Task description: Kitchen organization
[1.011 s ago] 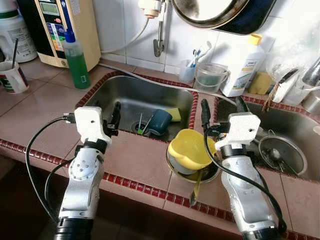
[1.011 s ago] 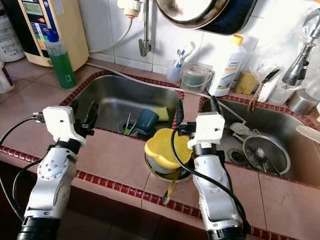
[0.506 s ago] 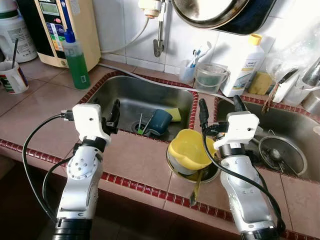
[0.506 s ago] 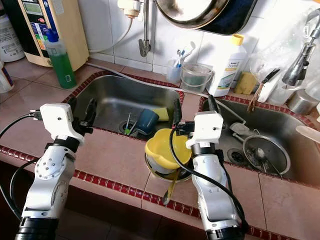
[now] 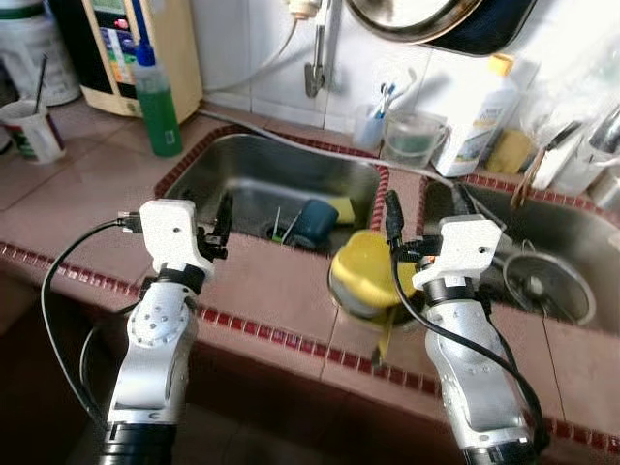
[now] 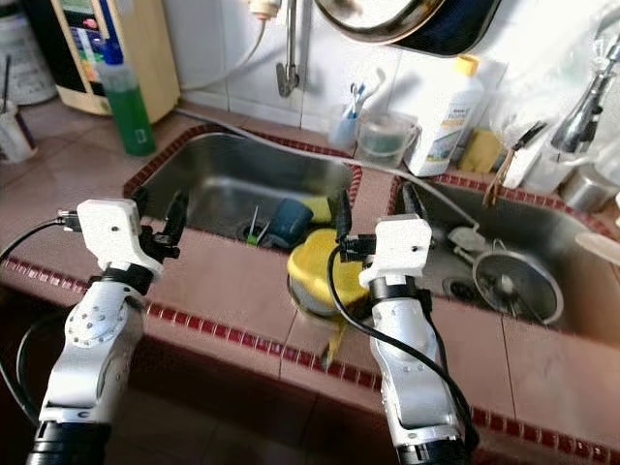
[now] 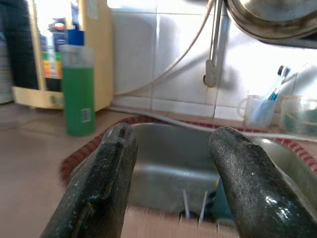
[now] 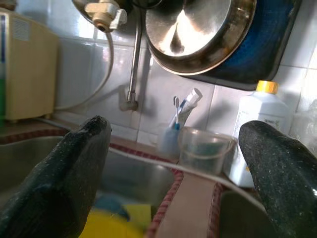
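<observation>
A yellow bowl (image 5: 363,273) sits on a steel bowl on the tiled counter in front of the two sinks, with a yellow spoon (image 5: 384,341) sticking out toward the front edge. A blue cup (image 5: 312,221) lies on its side in the left sink (image 5: 252,174), beside a yellow sponge (image 5: 341,207). My left gripper (image 6: 160,207) hovers open above the counter at the left sink's front rim. My right gripper (image 5: 426,205) hovers open just right of the yellow bowl, holding nothing.
A green soap bottle (image 5: 155,95), a water filter unit (image 5: 145,44) and a mug (image 5: 34,131) stand at the back left. A toothbrush cup (image 5: 368,126), a clear cup (image 5: 412,138) and a white bottle (image 5: 475,116) line the wall. The right sink holds a round strainer (image 5: 536,283).
The whole picture has shifted and blurred, so the camera has moved. The left arm moved level a second ago. Both grippers stay open, and the objects lie as before.
</observation>
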